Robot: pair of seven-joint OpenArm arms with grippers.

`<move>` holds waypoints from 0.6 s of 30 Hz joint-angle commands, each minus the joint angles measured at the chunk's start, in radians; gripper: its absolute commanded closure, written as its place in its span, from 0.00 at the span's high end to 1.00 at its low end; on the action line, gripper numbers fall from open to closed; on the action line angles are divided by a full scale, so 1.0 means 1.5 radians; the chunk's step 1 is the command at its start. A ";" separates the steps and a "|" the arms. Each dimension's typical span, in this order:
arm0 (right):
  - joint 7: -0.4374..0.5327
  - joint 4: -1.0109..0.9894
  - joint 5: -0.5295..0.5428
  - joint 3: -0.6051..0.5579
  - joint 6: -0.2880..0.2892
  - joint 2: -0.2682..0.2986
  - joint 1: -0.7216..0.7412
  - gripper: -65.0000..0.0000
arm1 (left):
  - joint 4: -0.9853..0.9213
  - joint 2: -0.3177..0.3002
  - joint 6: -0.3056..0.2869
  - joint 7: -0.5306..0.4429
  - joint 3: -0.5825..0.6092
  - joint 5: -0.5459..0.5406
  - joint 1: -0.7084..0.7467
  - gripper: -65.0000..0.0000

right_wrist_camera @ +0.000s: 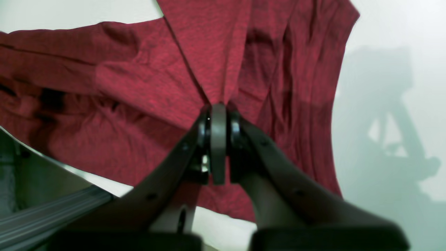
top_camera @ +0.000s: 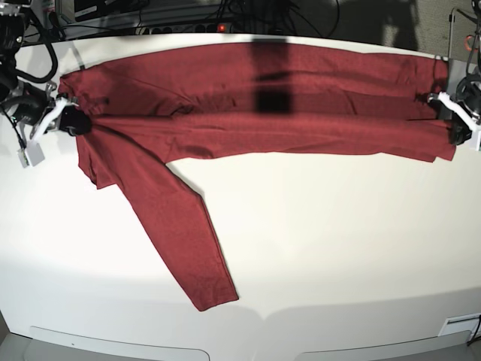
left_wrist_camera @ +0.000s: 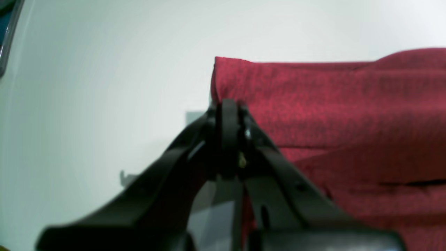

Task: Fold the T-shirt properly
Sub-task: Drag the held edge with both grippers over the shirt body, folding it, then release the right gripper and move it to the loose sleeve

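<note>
1. Base view: the T-shirt lies stretched across the far part of the white table, folded lengthwise into a long band reaching from one arm to the other.
2. One sleeve runs loose from the band's end on this view's left, diagonally toward the near table edge, flat on the surface.
3. Right gripper, at the left of the base view: jaws closed on the T-shirt's end. The right wrist view confirms it: the right gripper has its fingers pressed together with fabric gathered and fanning out from the pinch point.
4. Left gripper, at the right of the base view: at the opposite end of the band. In the left wrist view, the left gripper has its jaws closed at the corner of the cloth, clamping its edge.
5. A dark rectangular shadow falls across the middle of the band.
6. Cables lie beyond the far table edge.
</note>
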 commanded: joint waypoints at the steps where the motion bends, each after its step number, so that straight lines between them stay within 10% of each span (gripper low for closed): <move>1: 0.014 0.011 0.012 0.007 0.003 0.015 -0.002 0.00 | 0.012 -0.013 0.004 -0.009 -0.007 0.005 0.005 0.00; 16: 0.013 0.011 -0.028 0.007 0.003 0.009 -0.006 0.00 | 0.011 -0.013 0.005 -0.012 -0.007 0.025 0.028 0.00; 18: 0.013 0.011 -0.023 0.007 0.003 0.009 -0.004 0.09 | 0.011 -0.013 0.005 -0.012 -0.007 0.025 0.028 0.17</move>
